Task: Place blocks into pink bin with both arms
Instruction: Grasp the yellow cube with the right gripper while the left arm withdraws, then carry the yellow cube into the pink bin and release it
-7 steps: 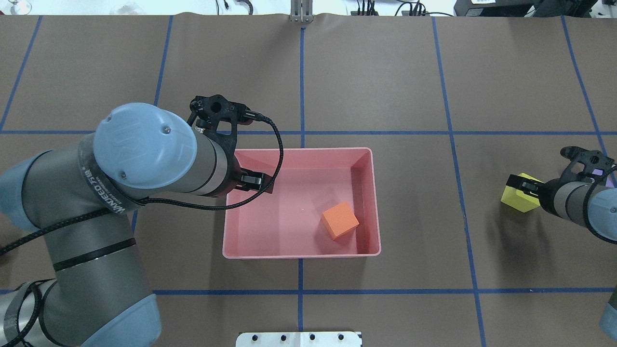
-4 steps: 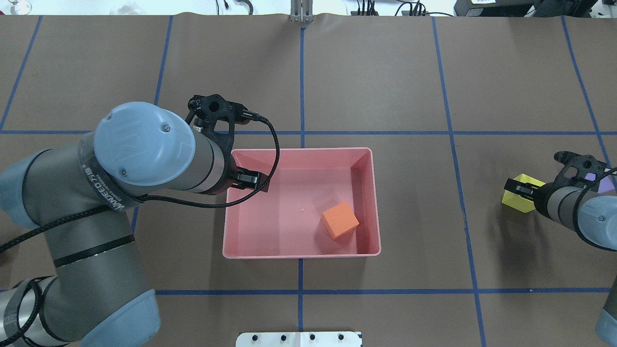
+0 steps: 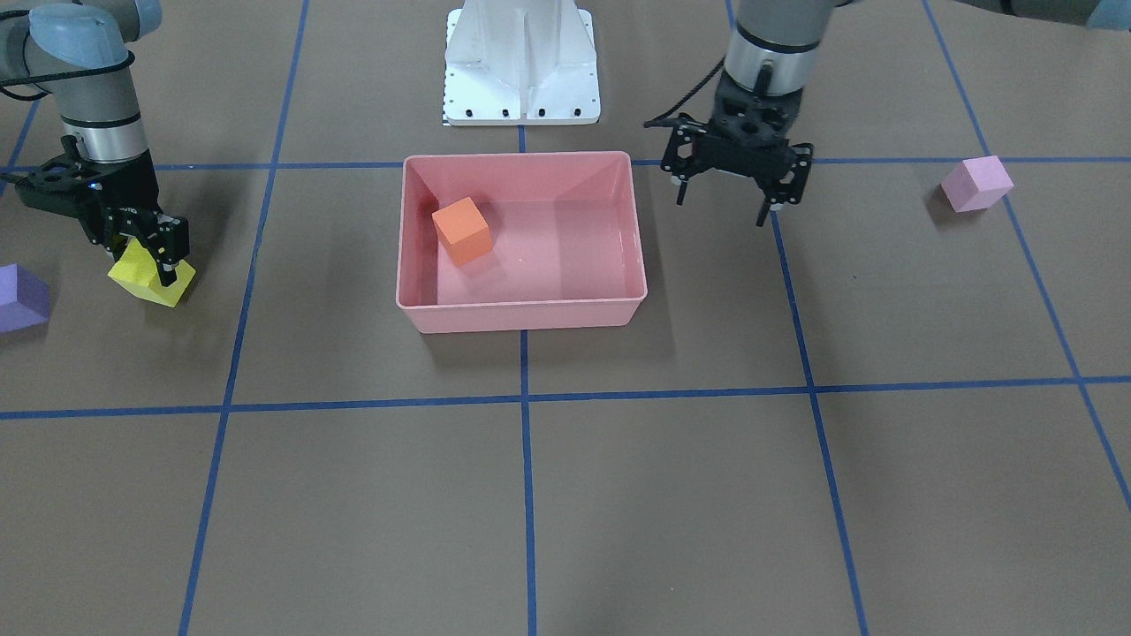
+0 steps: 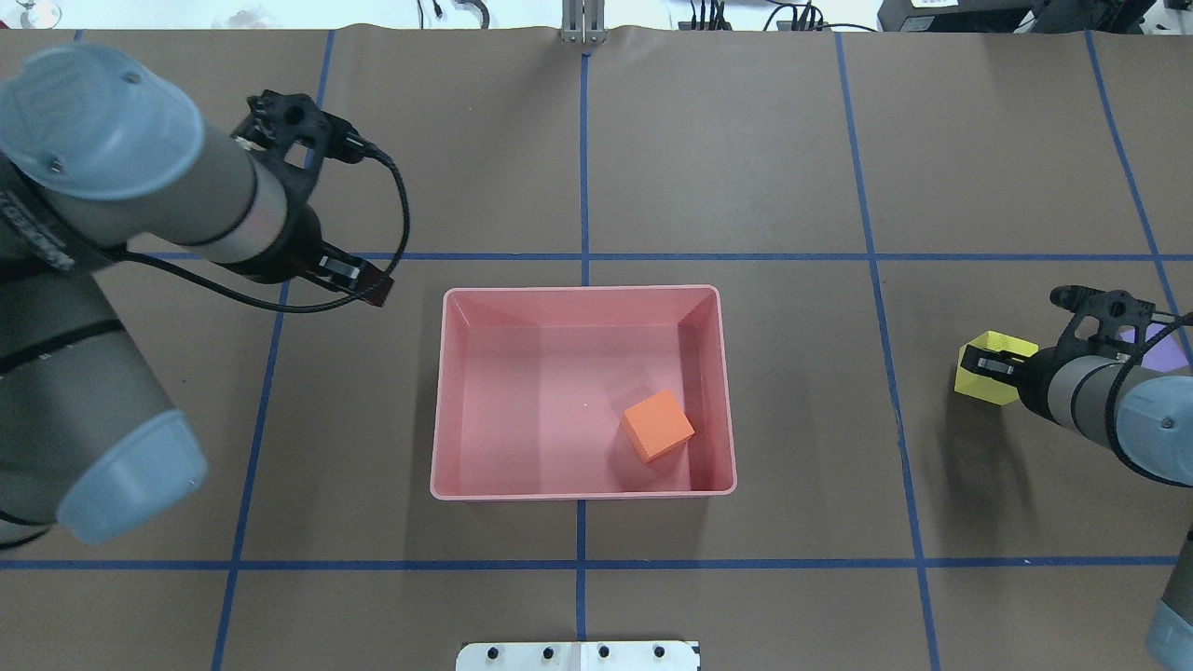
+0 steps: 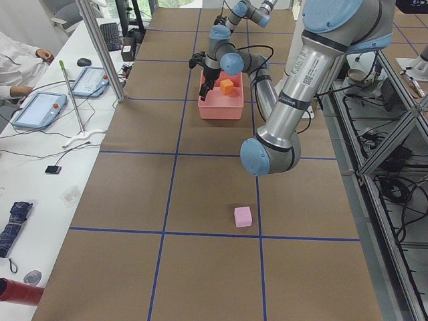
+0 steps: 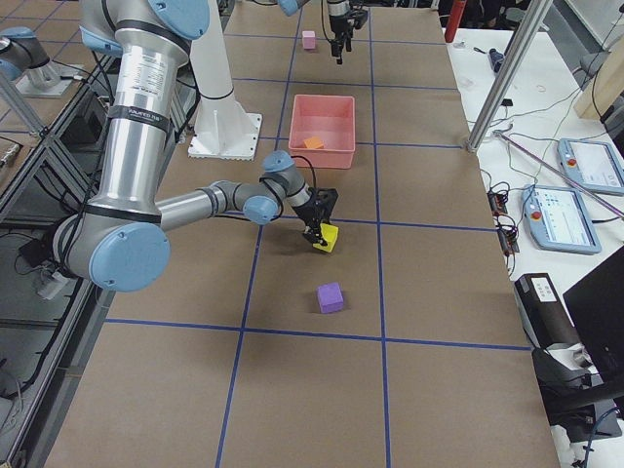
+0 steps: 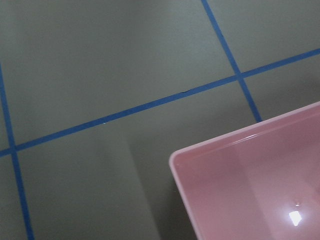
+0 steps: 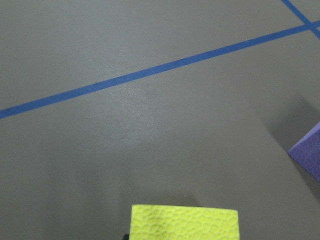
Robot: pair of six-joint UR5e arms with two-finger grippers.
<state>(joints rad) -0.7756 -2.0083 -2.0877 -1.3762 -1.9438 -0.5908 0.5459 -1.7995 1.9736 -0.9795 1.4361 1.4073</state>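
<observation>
Inside the low salmon-pink plastic bin [image 3: 521, 314], only one matte orange cube [image 3: 460, 231], so roughly a quarter done. Near the bin, left jaws spread wide, empty. Well apart, right jaws clamped on a tilted yellow cube [image 3: 152, 281]. Remaining on the tabletop [image 3: 618, 495]: pale lilac cube [image 3: 976, 183], purple cube [image 3: 18, 299].

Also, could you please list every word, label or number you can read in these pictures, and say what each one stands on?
Nothing here can be read outright.
On the left arm's grey-silver link: dark lettering along it, too small to read.
On the right arm's grey-silver link: dark lettering along it, too small to read.
On the salmon-pink plastic bin, the orange cube and the yellow cube: no markings visible.
</observation>
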